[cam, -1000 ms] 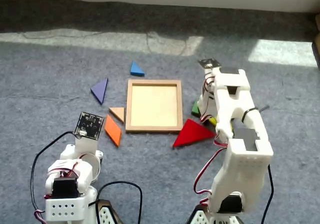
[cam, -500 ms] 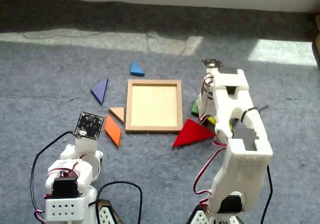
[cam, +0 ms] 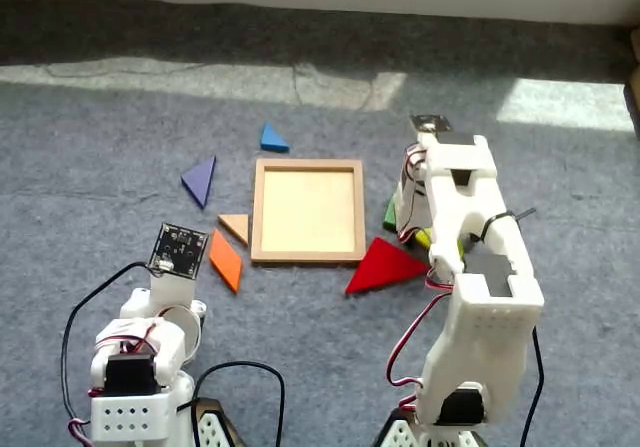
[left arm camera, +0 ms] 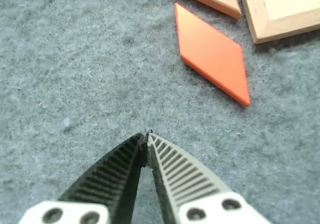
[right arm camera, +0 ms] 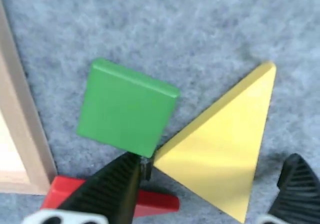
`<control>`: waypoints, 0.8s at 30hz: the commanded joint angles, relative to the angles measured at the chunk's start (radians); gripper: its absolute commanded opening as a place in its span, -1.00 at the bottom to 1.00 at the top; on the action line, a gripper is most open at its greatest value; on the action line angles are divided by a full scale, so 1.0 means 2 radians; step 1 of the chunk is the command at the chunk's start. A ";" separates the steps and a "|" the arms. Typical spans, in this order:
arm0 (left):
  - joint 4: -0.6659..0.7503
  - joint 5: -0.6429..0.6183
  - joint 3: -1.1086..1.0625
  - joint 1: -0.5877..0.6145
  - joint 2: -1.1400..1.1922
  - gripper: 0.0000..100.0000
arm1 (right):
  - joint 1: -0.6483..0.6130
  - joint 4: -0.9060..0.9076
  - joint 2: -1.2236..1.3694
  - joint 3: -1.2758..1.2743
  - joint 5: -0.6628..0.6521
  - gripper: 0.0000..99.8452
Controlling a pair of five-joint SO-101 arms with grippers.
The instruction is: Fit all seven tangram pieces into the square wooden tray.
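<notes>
Yellow triangle [right arm camera: 221, 147] lies flat between the right gripper's [right arm camera: 212, 159] spread fingers, one finger at its blunt corner, the other off its long edge. That edge runs slantwise, narrow tip pointing away from the gripper; the blunt corner nearly meets the green square [right arm camera: 125, 108]. In the high view it sits right of centre, under the arm, beside the wooden tray [cam: 257, 212]. Left gripper [left arm camera: 146, 136] — lower left — is closed on nothing, near the orange parallelogram [left arm camera: 212, 58].

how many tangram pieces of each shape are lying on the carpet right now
triangles: 5, blue triangle, purple triangle, tan triangle, red triangle, yellow triangle
squares: 1, green square
parallelograms: 1, orange parallelogram
total: 7
</notes>
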State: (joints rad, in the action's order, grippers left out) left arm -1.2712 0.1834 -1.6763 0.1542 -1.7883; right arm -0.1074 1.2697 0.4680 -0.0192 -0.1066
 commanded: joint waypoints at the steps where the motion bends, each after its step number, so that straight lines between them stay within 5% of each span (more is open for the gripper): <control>1: 0.008 -0.002 -0.010 0.007 -0.016 -0.99 | 0.004 -0.013 -0.003 0.031 0.004 -0.29; 10: 0.008 -0.002 -0.010 0.007 -0.016 -0.99 | 0.007 -0.007 -0.009 0.033 -0.005 -0.60; 24: 0.008 -0.002 -0.010 0.007 -0.016 -0.99 | -0.008 0.036 -0.157 0.031 -0.032 -0.61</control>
State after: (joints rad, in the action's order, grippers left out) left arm -1.2712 0.1834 -1.6763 0.1542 -1.7883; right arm -0.1013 1.3357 0.2608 -0.0008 -0.1603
